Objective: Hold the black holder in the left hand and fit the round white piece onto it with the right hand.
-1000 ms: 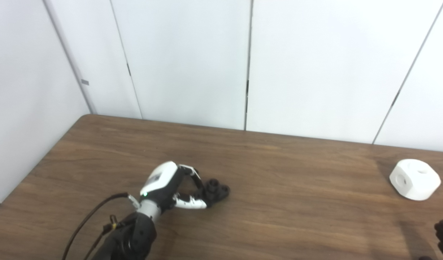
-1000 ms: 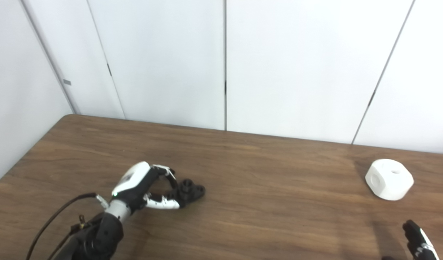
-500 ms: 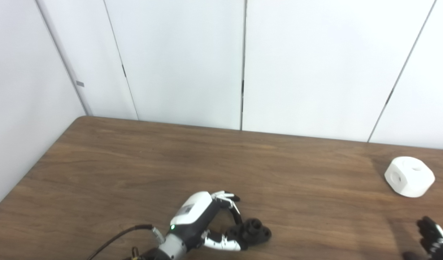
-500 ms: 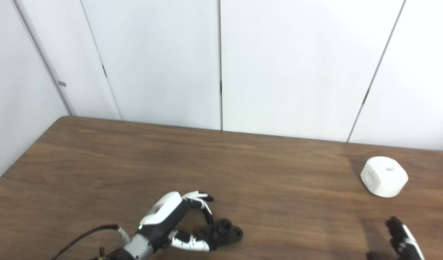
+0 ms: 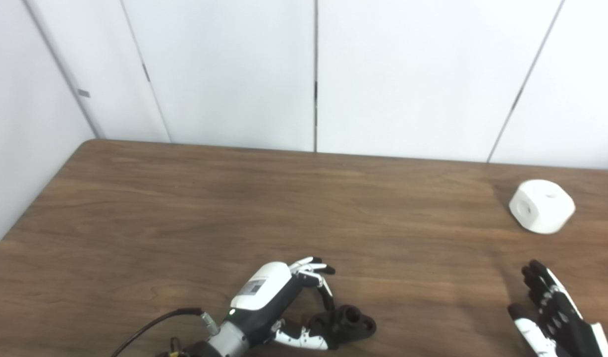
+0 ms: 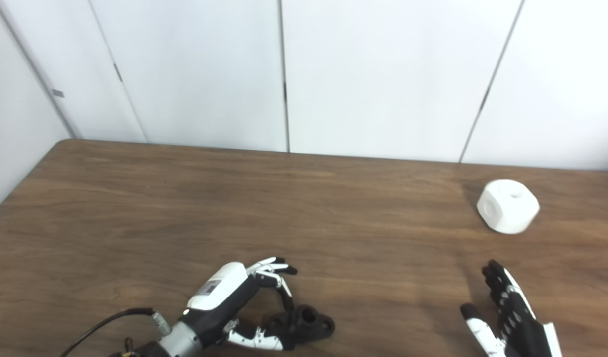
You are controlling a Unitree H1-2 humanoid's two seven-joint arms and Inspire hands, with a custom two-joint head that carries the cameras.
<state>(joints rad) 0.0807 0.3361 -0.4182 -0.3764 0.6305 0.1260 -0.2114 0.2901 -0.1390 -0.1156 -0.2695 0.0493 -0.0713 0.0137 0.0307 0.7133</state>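
Black holder [image 5: 351, 323] near edge; round white piece [image 5: 542, 206] far right.

Table [image 5: 185, 198]: brown wood grain, lying bare mid-span.
White piece [image 5: 542, 206]: sitting far right.
Black holder [image 5: 351, 325]: held in left hand near edge.

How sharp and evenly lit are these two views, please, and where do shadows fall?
Left eye view: sharp, soft even light, a faint shadow left of the white piece. Right eye view: the same, a dim shadow on the table near the right hand; no glare.

Left hand [image 5: 276, 307] white-backed with black fingertips, green light, black cable, right hand [image 5: 551, 312] black and white
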